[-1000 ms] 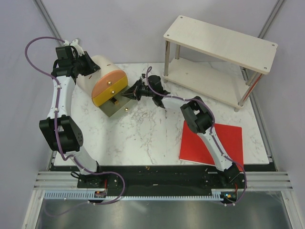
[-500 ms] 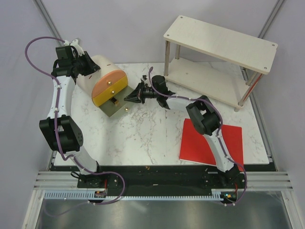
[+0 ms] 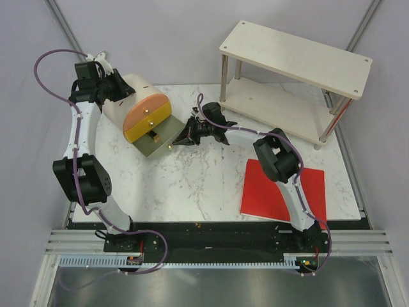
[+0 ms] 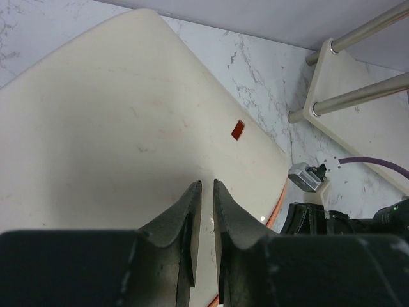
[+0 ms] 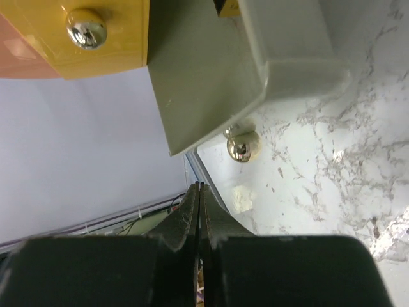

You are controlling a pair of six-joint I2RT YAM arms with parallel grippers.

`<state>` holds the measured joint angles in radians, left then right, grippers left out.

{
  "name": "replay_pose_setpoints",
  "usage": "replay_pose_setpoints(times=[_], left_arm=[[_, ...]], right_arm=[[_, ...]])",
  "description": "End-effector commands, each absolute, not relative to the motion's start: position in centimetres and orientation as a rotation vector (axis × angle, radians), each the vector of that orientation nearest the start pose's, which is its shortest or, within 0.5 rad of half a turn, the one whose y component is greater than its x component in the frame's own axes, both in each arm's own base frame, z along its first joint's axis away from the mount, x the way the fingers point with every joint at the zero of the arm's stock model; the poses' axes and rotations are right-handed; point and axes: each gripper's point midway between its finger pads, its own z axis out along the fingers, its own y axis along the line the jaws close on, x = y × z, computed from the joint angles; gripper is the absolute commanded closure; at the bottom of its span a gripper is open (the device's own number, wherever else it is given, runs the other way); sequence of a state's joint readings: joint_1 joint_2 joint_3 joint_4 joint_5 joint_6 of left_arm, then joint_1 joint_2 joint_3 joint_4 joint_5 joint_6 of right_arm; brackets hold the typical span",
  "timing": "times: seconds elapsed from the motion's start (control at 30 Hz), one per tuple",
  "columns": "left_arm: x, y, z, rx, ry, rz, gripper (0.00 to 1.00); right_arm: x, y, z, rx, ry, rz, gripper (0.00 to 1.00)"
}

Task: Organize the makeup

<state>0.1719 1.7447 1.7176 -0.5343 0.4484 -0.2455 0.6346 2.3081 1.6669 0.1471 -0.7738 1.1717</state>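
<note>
The orange-yellow round-lidded case (image 3: 146, 114) stands at the back left with its grey-green bottom drawer (image 3: 156, 139) pulled out. A small gold-and-black item (image 5: 225, 6) shows inside the drawer at the top edge of the right wrist view; no other makeup is in view. My right gripper (image 3: 181, 137) is shut and empty, just right of the drawer's front, near its gold knob (image 5: 243, 146). My left gripper (image 3: 120, 89) rests on the case's cream top (image 4: 115, 128), its jaws almost together with nothing between them.
A two-level wooden shelf rack (image 3: 295, 70) stands at the back right. A flat red sheet (image 3: 284, 192) lies at the front right. A second gold knob (image 5: 86, 29) sits on the yellow drawer above.
My right gripper has drawn back from the drawer's front, a little toward the near right. The drawer stays open. The left arm has not moved.
</note>
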Motion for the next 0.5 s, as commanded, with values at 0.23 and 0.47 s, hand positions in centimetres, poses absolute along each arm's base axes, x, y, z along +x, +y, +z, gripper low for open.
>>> replay_pose_setpoints(times=[0.23, 0.47], left_arm=[[46.1, -0.4, 19.9, -0.262, 2.37, -0.539, 0.78], [46.1, -0.4, 20.0, -0.257, 2.367, -0.533, 0.78]], right_arm=[[41.7, 48.0, 10.3, 0.106, 2.415, 1.686, 0.94], [43.9, 49.8, 10.7, 0.16, 2.343, 1.734, 0.93]])
